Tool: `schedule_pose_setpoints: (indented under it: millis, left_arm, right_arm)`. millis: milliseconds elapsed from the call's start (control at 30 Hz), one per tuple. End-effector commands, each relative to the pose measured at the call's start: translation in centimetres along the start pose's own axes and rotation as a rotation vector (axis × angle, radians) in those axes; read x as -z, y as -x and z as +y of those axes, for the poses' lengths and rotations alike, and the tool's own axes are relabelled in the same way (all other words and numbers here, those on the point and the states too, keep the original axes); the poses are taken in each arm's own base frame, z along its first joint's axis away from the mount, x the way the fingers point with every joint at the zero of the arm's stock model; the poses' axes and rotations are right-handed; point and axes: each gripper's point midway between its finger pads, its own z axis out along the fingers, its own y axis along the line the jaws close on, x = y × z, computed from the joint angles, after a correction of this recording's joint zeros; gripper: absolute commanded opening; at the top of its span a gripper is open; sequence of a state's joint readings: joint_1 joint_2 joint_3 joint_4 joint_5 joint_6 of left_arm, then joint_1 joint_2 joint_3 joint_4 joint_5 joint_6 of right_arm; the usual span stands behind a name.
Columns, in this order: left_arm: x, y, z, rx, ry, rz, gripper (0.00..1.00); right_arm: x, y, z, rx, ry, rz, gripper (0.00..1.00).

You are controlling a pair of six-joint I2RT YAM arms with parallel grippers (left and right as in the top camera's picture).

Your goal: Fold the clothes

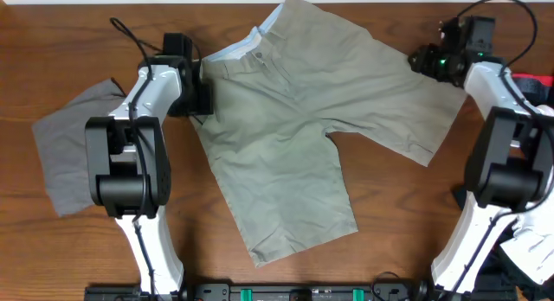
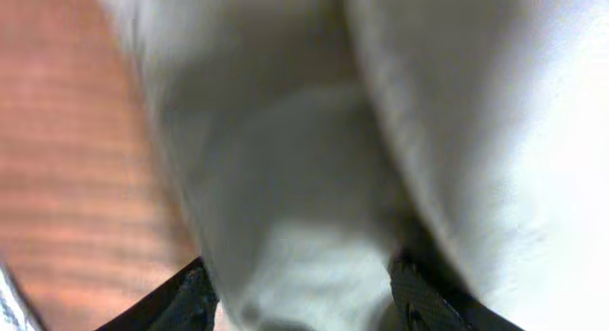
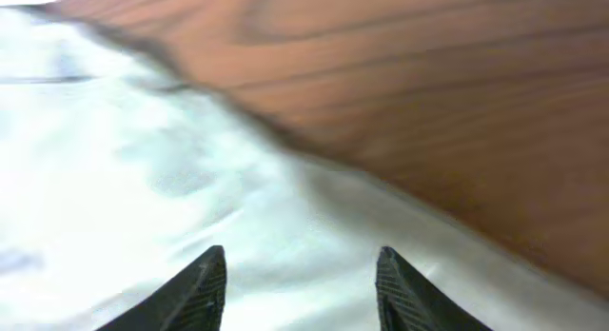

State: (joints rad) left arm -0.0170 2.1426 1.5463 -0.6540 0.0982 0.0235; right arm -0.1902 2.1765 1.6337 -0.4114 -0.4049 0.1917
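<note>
**A:** Where do your clothes lie?

**B:** Your large light khaki-beige cotton shorts (image 1: 286, 137) are spread flat across the middle of the brown wooden table (image 1: 389, 223). The waistband, showing its pale blue lining, points toward the far edge. One leg runs toward the near edge and the other toward the right edge. Your smaller, darker grey shorts (image 1: 74, 145) lie flat by the left edge, partly hidden under your left arm.

**A:** And the left pincer?

**B:** Your left pincer (image 2: 300, 274) sits at the left end of the waistband. Its black fingers (image 2: 190, 298) stand well apart, released, with a bulge of pale cloth between them. The wrist picture is blurred, so you cannot tell whether the pads touch the cloth.

**A:** The right one?

**B:** Your right pincer (image 3: 301, 255) is over the outer edge of the right-hand leg, near the far right corner of the table. Its fingers (image 3: 205, 283) are spread, about half open. They are low over the cloth and pinch nothing, with bare wood just beyond the hem.
</note>
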Motion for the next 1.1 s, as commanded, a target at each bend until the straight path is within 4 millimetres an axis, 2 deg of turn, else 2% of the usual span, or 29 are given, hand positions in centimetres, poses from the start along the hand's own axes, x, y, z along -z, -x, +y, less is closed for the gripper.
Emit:
schedule_pose_setpoints:
  millis: [0,33,100,200,300,400,500,600,733,800,900,967,1033,1067]
  left_arm:
    - [1.3,1.6,-0.8,-0.115,-0.033,-0.076,0.60]
    - [1.2,2.0,-0.8,-0.137,-0.031,-0.090,0.59]
    - [0.6,2.3,-0.7,-0.152,-0.027,-0.099,0.52]
    - [-0.6,1.7,0.1,-0.146,0.011,-0.068,0.31]
    - [-2.3,-0.1,1.4,-0.122,0.076,0.014,0.13]
    - [-3.2,-2.8,3.6,-0.043,0.193,0.122,0.06]
    - [-2.8,-5.5,5.2,0.066,0.301,0.218,0.06]
    - [-1.8,-8.1,6.4,0.184,0.400,0.298,0.06]
    - [-0.8,-9.6,7.5,0.278,0.497,0.329,0.06]
    - [-0.7,-9.7,7.5,0.299,0.502,0.329,0.06]
    - [-0.6,-10.0,7.5,0.309,0.505,0.342,0.06]
    - [-0.4,-10.5,7.5,0.328,0.512,0.357,0.08]
    - [-0.2,-10.9,7.3,0.342,0.509,0.374,0.23]
    - [-0.2,-11.1,7.0,0.346,0.490,0.387,0.30]
  right_arm:
    - [7.9,4.4,5.6,0.124,0.145,-0.121,0.53]
    - [9.3,4.4,6.3,0.126,0.146,-0.122,0.54]
    - [11.6,3.7,7.5,0.121,0.145,-0.103,0.55]
    - [13.3,1.7,8.6,0.102,0.139,-0.034,0.55]
    - [13.4,-1.8,8.8,0.076,0.092,0.095,0.54]
    - [12.1,-5.8,7.3,0.089,-0.039,0.228,0.55]
    - [10.1,-8.9,6.0,0.116,-0.127,0.298,0.55]
    - [7.8,-12.2,5.7,0.134,-0.123,0.347,0.55]
    - [5.5,-15.6,4.8,0.113,-0.126,0.368,0.57]
    - [4.8,-16.3,3.5,0.077,-0.172,0.346,0.57]
    - [4.0,-16.3,0.7,0.040,-0.281,0.273,0.55]
    - [3.2,-15.9,0.1,0.047,-0.280,0.217,0.52]
    - [2.5,-15.6,-0.2,0.056,-0.267,0.164,0.44]
    - [2.0,-15.6,-0.3,0.060,-0.260,0.139,0.36]
